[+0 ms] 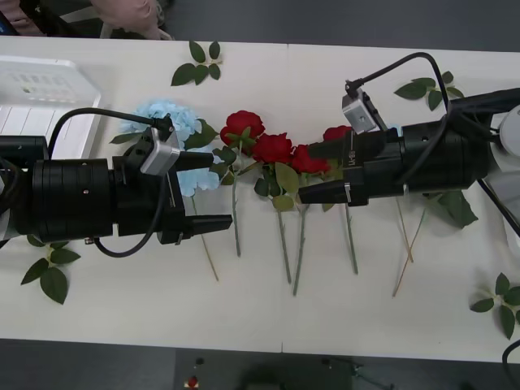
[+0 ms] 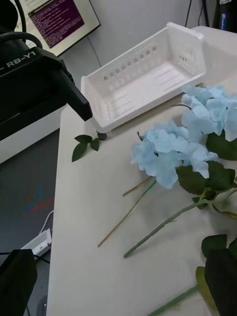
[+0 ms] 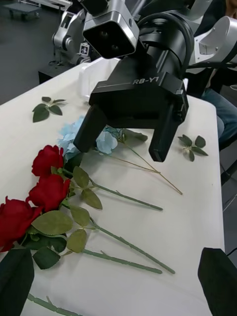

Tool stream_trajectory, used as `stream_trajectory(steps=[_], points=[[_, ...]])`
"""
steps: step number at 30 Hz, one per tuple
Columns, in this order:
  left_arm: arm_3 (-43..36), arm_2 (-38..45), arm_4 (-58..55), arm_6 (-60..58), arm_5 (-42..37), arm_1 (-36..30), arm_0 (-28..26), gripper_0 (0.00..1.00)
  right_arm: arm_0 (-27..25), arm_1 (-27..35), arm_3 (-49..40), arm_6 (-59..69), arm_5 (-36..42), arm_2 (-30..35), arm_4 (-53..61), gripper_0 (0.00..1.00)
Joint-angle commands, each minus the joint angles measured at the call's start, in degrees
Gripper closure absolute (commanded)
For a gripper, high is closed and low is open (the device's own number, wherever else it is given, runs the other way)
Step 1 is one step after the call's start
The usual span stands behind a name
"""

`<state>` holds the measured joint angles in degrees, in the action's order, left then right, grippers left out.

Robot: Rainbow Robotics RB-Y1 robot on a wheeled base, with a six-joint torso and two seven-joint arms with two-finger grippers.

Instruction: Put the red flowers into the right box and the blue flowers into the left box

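Observation:
Several red flowers (image 1: 272, 148) lie side by side at the table's middle, heads far, stems toward me; in the left wrist view the red flowers (image 3: 48, 191) lie close to the camera. Blue flowers (image 1: 166, 118) lie left of them, seen closer as blue flowers (image 2: 168, 148). My left gripper (image 1: 205, 192) hovers open over a blue cluster. My right gripper (image 1: 318, 171) is open above the rightmost red heads; the right gripper (image 3: 126, 133) holds nothing. The left box (image 1: 41, 97), a slatted white basket (image 2: 148, 74), stands far left. A white wall of the right box (image 3: 90, 74) shows behind the right arm.
Loose green leaf sprigs (image 1: 197, 65) lie at the far edge, at the front left (image 1: 49, 272) and at the front right (image 1: 500, 301). Tan stems (image 1: 406, 244) lie under the right arm. The table's front strip is bare.

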<state>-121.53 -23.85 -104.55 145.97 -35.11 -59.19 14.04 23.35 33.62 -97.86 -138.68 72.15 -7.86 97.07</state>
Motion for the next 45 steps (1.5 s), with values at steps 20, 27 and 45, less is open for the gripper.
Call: stream_trajectory(steps=[20, 27, 45], points=[[12.63, 6.10, -17.35, -8.24, 2.33, -7.69, -1.91, 0.03, 8.30, 16.57, -10.95, 90.51, 25.50, 6.98, -13.49, 0.00], [24.67, 4.25, -14.01, -15.36, 2.41, -7.60, 1.43, 0.03, 6.10, 12.18, -12.62, 95.17, 31.91, 3.20, -43.46, 0.00], [55.08, -8.23, -0.74, -29.86, 2.68, 4.26, 20.94, 0.03, 5.31, 7.34, 3.64, 91.83, 17.24, -6.82, -63.24, 0.00]])
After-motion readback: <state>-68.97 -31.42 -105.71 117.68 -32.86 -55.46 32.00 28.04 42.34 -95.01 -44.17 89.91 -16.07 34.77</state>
